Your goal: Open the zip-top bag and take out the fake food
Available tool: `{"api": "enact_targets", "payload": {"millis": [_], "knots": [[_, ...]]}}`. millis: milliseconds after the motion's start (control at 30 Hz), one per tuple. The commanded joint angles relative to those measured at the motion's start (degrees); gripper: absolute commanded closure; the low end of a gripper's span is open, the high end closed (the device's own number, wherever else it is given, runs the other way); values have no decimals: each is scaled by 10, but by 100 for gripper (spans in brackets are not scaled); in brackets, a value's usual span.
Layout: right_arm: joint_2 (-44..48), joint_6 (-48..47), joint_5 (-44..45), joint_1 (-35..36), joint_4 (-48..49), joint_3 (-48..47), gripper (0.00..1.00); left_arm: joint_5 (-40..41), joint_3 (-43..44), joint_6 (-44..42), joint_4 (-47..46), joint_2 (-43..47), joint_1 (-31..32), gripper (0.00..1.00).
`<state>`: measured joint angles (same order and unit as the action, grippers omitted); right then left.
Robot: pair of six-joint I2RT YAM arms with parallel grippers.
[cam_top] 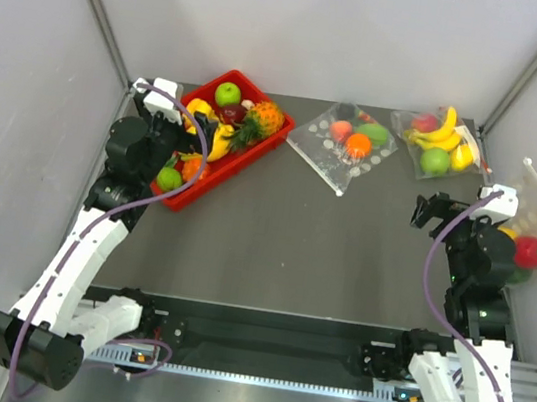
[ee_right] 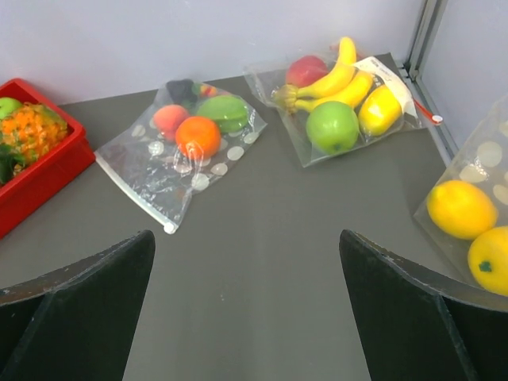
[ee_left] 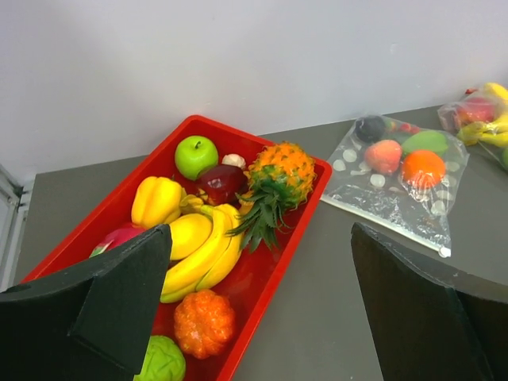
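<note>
1. Your zip-top bag (cam_top: pixel 342 149) lies flat on the table (cam_top: pixel 282 244) at the far middle. The red tray (ee_right: pixel 40 186) is at its 9 o'clock and the banana-and-apple bag (ee_right: pixel 341 103) at its 3 o'clock, both apart from it.
2. The fake food (ee_right: pixel 198 131) is inside the bag: a peach (ee_right: pixel 169 117), an orange fruit (ee_right: pixel 198 135) and a green fruit (ee_right: pixel 226 111), bunched toward the far corner. Something dark sits behind them, too small to name.
3. Both sets of fingers are spread wide and carry nothing. The left gripper (ee_left: pixel 260 238) hangs over the tray, and the right gripper (ee_right: pixel 246 238) hangs over bare table.
4. In the top view the bag sits at about 10 o'clock from the right gripper and about 3 o'clock from the left one. The right looks somewhat nearer.
5. The relation your move turns on is the white zip strip (ee_right: pixel 135 194). It runs along the bag's near-left edge, on a line from 10 to 4 o'clock in the top view. That edge faces the left arm's side, and the fruit lies beyond it.
6. My judgement is that the opening has not begun. The strip looks shut, though you cannot be sure from here. You will likely want one gripper on each lip, coming in square to that slanted line.
</note>
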<state>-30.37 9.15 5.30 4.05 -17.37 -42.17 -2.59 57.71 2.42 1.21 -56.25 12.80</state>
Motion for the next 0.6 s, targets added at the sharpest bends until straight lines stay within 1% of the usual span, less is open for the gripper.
{"api": "enact_targets", "payload": {"millis": [0,67,167,200,233,267,300,333,367,400,433,467,500,567], "knots": [[-31,-11,-9,-5,4,-33,0,-34,-10,-11,-46,24,2,1],[-52,-15,-25,-4,17,-34,0,-57,-21,-19,-60,30,1,1],[-114,-5,-91,-1,60,-31,0,-50,-23,-10,-59,27,2,1],[-157,9,-118,2,72,-32,0,-48,-19,-4,-55,18,2,1],[-179,14,-124,22,83,-33,0,-48,-13,-2,-38,11,2,1],[-203,13,-120,39,104,-35,0,-62,0,-1,-29,4,2,1],[-247,8,-80,62,113,-38,0,-73,6,-1,-20,-10,1,1],[-269,1,-57,114,120,-48,0,-83,13,0,-14,-18,1,1],[-295,-6,-33,139,125,-57,0,-94,24,6,8,-25,1,1],[-344,-11,-12,155,134,-66,0,-107,29,12,13,-39,1,1],[-370,-7,-7,176,142,-83,0,-113,32,14,16,-44,1,1],[-395,-3,-6,179,153,-90,0,-114,35,17,19,-48,1,1],[-440,6,-10,181,174,-96,0,-111,35,20,20,-53,1,1],[-484,10,-16,184,200,-122,0,-103,31,25,17,-52,1,1]]}}
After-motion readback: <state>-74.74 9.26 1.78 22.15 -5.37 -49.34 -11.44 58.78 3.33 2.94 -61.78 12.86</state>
